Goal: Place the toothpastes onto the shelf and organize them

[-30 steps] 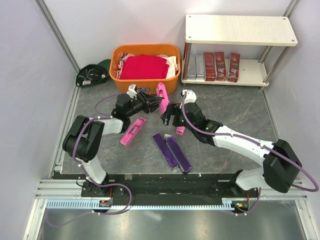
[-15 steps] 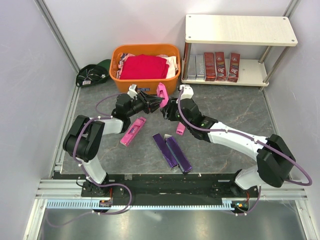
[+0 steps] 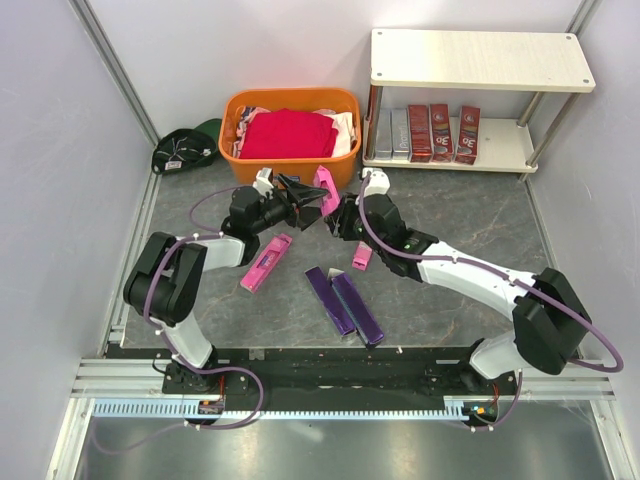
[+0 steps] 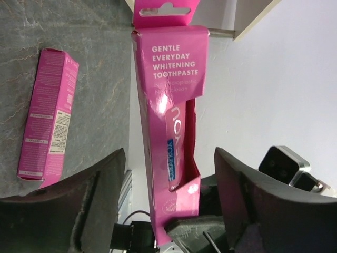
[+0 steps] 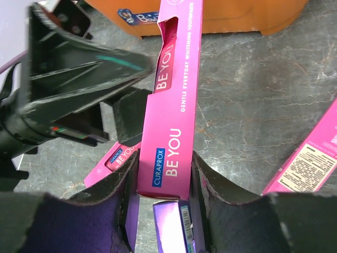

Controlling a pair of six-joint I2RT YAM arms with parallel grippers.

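Handover, centre frame: hot pink cardboard toothpaste box [image 5: 174, 105] in your right gripper [image 5: 163, 176].
The right gripper clamps one end of the box; the left gripper [image 4: 168, 158] stands with jaws apart, clear of it. Back it straight out first, then carry the box up-right to the cream two-tier shelf [image 3: 505, 148], beside the dark red boxes [image 3: 440, 132].

Counting now | hot-pink toothpaste boxes [image 3: 267, 262]: three showing | dark purple toothpaste boxes [image 3: 357, 308]: two lying at 6 o'clock | dark red boxes [image 3: 440, 132]: three standing at 1 o'clock | silver-grey boxes [image 3: 382, 133]: two standing beside them | shelf [image 3: 480, 60]: one | orange basket [image 3: 280, 168]: one sitting at 12 o'clock
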